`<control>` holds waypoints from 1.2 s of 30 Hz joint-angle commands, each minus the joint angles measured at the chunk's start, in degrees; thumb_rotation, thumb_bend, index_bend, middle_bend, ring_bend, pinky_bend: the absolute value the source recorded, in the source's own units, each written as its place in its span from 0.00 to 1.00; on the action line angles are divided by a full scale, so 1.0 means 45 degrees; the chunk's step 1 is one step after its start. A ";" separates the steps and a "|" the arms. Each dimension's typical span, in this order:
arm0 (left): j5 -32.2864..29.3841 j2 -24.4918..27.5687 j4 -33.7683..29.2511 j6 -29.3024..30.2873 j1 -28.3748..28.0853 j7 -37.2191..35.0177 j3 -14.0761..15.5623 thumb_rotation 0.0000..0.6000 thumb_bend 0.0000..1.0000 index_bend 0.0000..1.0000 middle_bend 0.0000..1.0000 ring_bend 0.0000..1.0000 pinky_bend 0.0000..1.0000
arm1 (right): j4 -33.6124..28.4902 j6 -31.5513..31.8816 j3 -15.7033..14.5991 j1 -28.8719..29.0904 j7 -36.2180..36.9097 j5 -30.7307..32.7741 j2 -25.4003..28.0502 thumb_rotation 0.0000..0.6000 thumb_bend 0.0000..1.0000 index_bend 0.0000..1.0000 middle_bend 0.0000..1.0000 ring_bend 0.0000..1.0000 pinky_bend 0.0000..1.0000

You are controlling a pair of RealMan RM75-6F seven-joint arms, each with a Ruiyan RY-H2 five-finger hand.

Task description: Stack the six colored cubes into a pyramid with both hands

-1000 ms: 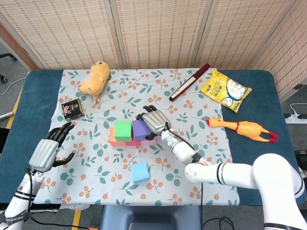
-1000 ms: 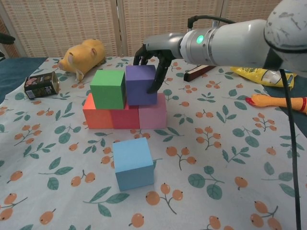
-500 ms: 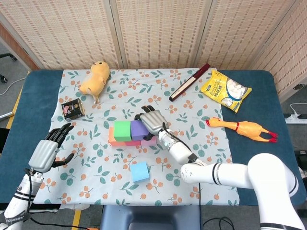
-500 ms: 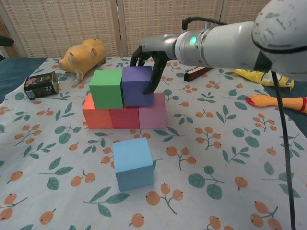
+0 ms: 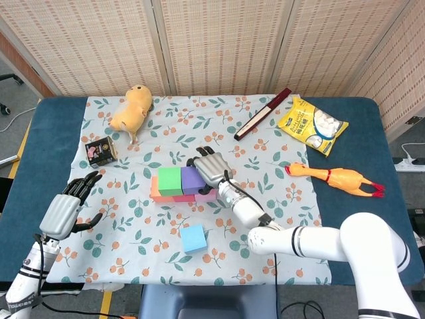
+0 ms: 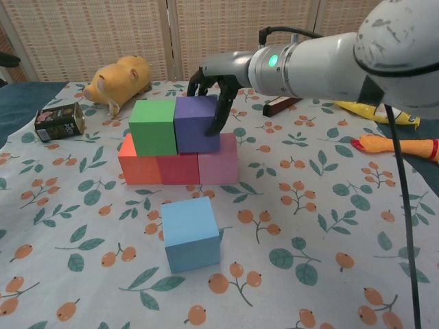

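Note:
On the floral cloth an orange cube, a red cube and a pink cube form a row. On top of them a green cube and a purple cube stand side by side, touching. My right hand holds the purple cube, with fingers behind it and one down its right face. A blue cube lies alone in front of the stack. In the head view my left hand hovers open at the cloth's left edge, far from the purple cube.
A yellow plush toy and a small can lie at the back left. A dark red stick, a yellow snack bag and a rubber chicken lie to the right.
My right hand has slid the purple cube leftward until it met the green cube. The left hand has stayed still.

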 commanded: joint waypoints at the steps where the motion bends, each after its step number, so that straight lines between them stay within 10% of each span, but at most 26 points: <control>1: 0.0017 -0.0012 0.0024 0.0002 0.0001 -0.0021 0.0011 1.00 0.31 0.00 0.03 0.14 0.15 | -0.0011 0.0052 -0.0009 0.0030 -0.0087 0.0097 -0.0009 1.00 0.12 0.29 0.29 0.04 0.00; 36: 0.0169 -0.0182 0.0332 0.0050 -0.0003 -0.0330 0.0097 1.00 0.31 0.00 0.03 0.14 0.14 | -0.0164 0.0444 -0.0031 0.0195 -0.0891 0.0807 -0.0216 1.00 0.12 0.28 0.29 0.04 0.00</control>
